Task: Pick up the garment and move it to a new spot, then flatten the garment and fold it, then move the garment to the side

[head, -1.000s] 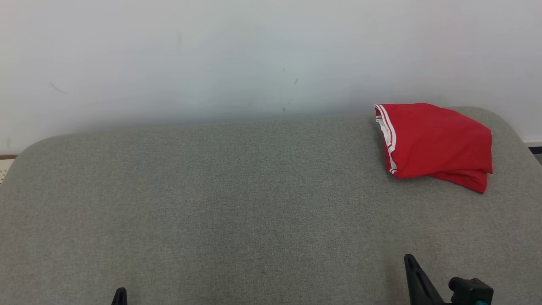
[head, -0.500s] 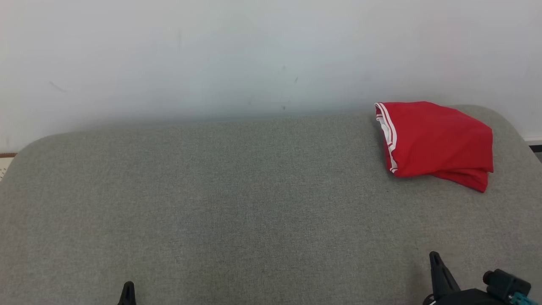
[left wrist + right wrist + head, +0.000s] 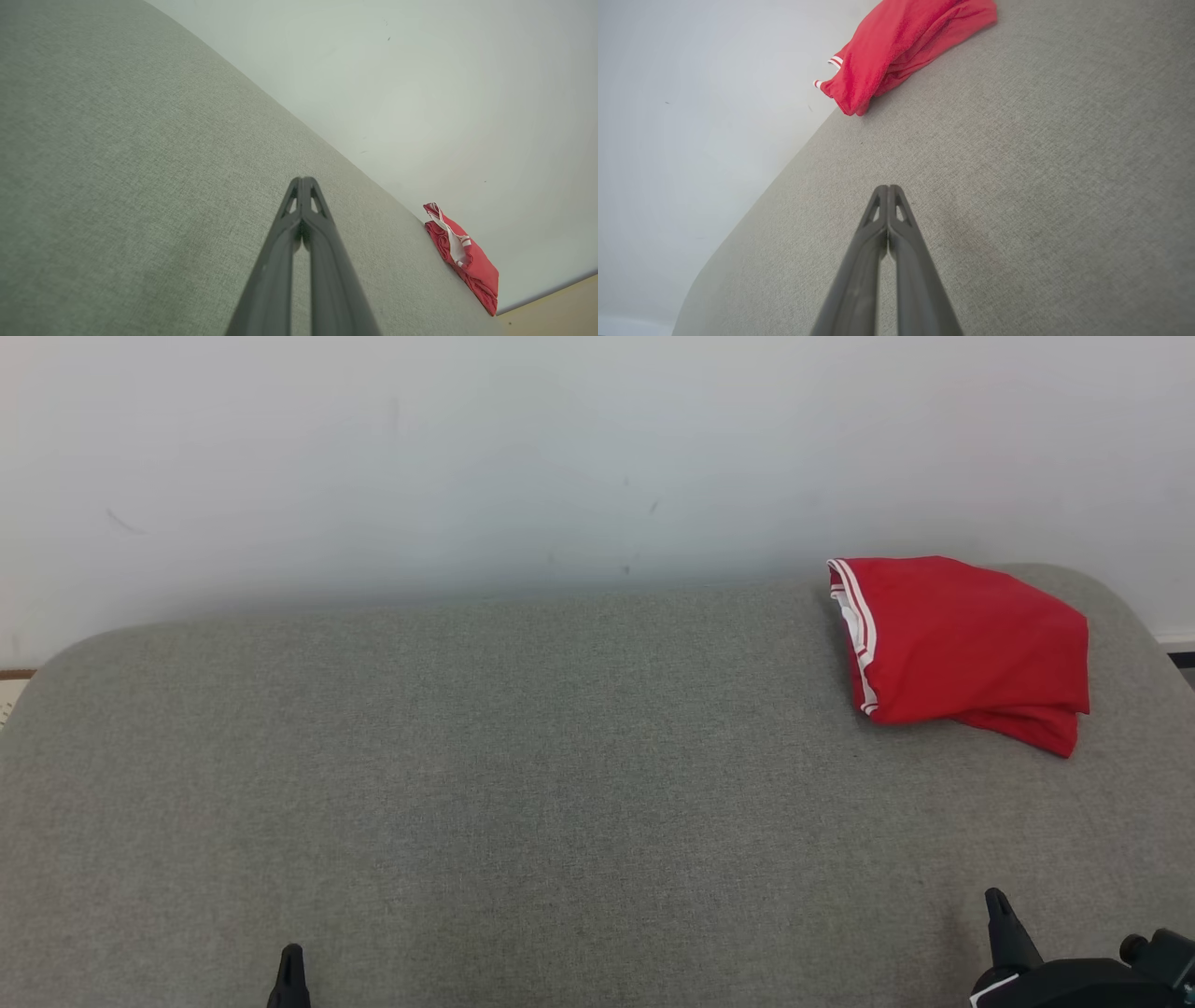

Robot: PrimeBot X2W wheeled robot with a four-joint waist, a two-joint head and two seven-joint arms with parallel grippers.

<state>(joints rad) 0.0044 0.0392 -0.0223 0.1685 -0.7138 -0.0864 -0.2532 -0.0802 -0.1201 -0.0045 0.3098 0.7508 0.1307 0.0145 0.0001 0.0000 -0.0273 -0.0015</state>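
Note:
The garment (image 3: 971, 649) is red with white stripes along one edge, folded into a compact bundle at the far right of the grey fabric surface (image 3: 523, 784), close to the wall. It also appears as the garment (image 3: 462, 256) in the left wrist view and the garment (image 3: 901, 46) in the right wrist view. My left gripper (image 3: 290, 963) peeks up at the bottom left, shut and holding nothing; its tips (image 3: 302, 179) meet. My right gripper (image 3: 999, 905) sits at the bottom right, shut and holding nothing, its tips (image 3: 887, 187) pressed together, well short of the garment.
A plain white wall (image 3: 560, 457) rises right behind the grey surface. The surface has rounded far corners, and a strip of floor (image 3: 1178, 658) shows beyond its right corner. A wide stretch of bare grey fabric lies between both grippers and the garment.
My right gripper has slid rightward and lower toward the bottom right corner. The left gripper tip has shifted slightly right. The garment has not moved on the surface.

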